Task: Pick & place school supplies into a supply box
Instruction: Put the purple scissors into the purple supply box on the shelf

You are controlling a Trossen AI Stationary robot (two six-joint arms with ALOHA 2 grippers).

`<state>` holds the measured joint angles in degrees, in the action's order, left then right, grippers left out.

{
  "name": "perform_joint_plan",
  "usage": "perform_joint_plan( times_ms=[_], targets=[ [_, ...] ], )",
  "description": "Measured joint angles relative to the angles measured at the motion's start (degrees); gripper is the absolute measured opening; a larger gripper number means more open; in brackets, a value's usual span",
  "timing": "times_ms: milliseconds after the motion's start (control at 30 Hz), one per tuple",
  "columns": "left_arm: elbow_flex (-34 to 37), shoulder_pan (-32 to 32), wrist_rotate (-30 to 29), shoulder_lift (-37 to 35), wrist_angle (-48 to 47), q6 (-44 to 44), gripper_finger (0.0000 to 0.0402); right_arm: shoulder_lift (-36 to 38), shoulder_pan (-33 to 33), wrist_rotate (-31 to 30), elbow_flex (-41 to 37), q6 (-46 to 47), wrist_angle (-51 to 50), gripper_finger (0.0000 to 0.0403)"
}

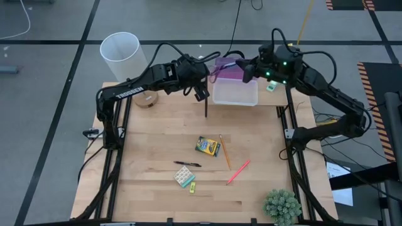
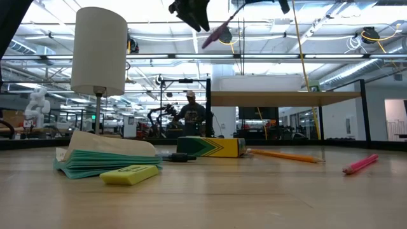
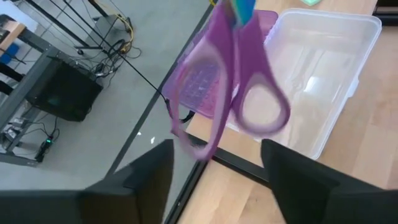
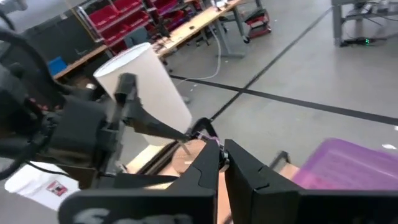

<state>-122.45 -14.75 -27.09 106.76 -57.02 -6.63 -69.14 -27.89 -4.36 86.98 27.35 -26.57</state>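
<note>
The purple-handled scissors (image 3: 239,93) hang in the air over the far left corner of the clear supply box (image 1: 235,91), whose purple lid (image 1: 227,66) lies open at its far side. My right gripper (image 4: 222,152) is shut on the scissors. My left gripper (image 3: 214,149) is open just left of the box, its fingers on either side of the handle loops and apart from them. On the table lie the crayon box (image 1: 208,146), orange pencil (image 1: 224,152), pink pen (image 1: 238,172), black pen (image 1: 187,164), pad of teal sheets and yellow piece (image 1: 192,187). My right gripper pinches the scissors between its two fingers at the end away from the handle loops; only a bit of purple (image 4: 211,140) shows at the fingertips. The fingers come from the table's right. The scissors are lifted clear, with the handle loops (image 3: 261,109) toward my left gripper.
A tall white cylinder (image 1: 120,55) stands at the far left corner, with a round wooden piece (image 1: 147,99) beside it. A small green plant (image 1: 281,206) sits at the near right corner. A person (image 2: 191,114) shows far off in the room.
</note>
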Motion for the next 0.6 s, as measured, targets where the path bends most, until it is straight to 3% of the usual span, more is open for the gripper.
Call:
perform_joint_plan(
  times_ms=[200, 600],
  targets=[
    [0.0, 0.01, 0.0, 0.0, -0.33, 3.09, 0.0292, 3.78, -3.07, -0.02, 0.0, 0.19, -5.16, 0.0001],
    [0.0, 0.0, 1.59, 0.0, -4.14, 5.02, 0.0268, 12.87, -5.69, 0.01, -0.78, 8.9, -10.61, 0.0]
  ],
)
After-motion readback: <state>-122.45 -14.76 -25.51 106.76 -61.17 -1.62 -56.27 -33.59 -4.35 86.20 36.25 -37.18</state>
